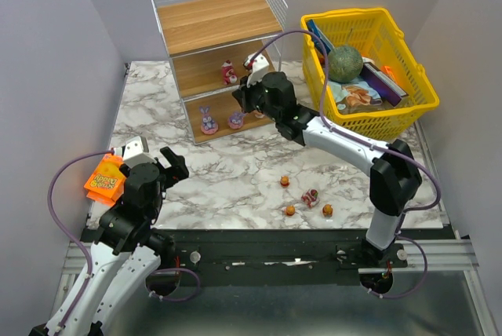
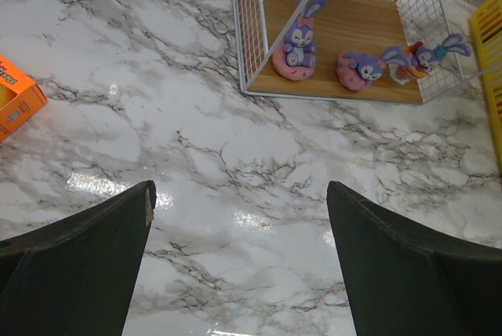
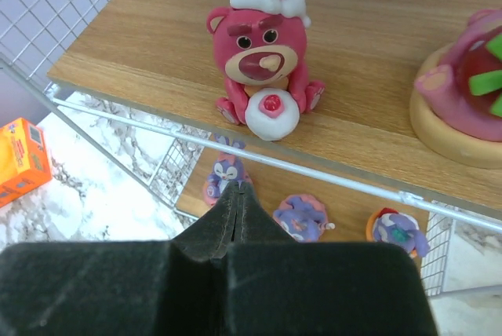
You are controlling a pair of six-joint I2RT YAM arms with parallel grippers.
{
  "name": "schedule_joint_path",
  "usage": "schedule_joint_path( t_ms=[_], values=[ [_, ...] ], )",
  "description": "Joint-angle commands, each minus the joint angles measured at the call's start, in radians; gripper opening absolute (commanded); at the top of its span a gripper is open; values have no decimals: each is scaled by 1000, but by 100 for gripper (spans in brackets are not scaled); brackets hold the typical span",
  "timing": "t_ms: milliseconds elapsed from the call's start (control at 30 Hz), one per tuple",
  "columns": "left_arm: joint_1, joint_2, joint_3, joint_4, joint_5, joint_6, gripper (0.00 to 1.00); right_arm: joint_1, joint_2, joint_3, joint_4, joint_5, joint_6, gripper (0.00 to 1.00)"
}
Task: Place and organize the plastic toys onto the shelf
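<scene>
- Right arm stretches to the shelf (image 1: 216, 22); right gripper (image 3: 238, 206) pinched shut, empty (close to its front).
- Left gripper (image 2: 239, 195) spread wide.
- Pink toy (image 3: 471, 38) cropped at right edge.

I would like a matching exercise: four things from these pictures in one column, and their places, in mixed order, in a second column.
1 pink bear
2 purple bunny
3 green ball
4 orange packet

a in the yellow basket
b on the middle shelf board
c at the left edge of the table
d on the bottom shelf board

Pairs: 1-b, 2-d, 3-a, 4-c
</scene>
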State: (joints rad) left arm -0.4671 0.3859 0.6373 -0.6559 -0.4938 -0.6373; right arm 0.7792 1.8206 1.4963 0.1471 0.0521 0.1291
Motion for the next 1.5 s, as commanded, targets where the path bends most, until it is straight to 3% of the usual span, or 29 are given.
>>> schedule_joint_path(
  t_ms=[0, 167, 933, 1467],
  values=[
    [-5, 5, 10, -5, -31, -9, 99, 6, -82, -67, 190, 41, -62, 1],
    [-5, 11, 12, -5, -29, -5, 99, 8, -77, -68, 250, 54, -91, 1],
    [-5, 11, 12, -7, -38, -5, 99, 6, 51, 45, 226, 71, -118, 1],
    [-5, 15, 10, -8, -43, -5, 99, 37, 33, 22, 266, 88, -152, 1]
  ],
)
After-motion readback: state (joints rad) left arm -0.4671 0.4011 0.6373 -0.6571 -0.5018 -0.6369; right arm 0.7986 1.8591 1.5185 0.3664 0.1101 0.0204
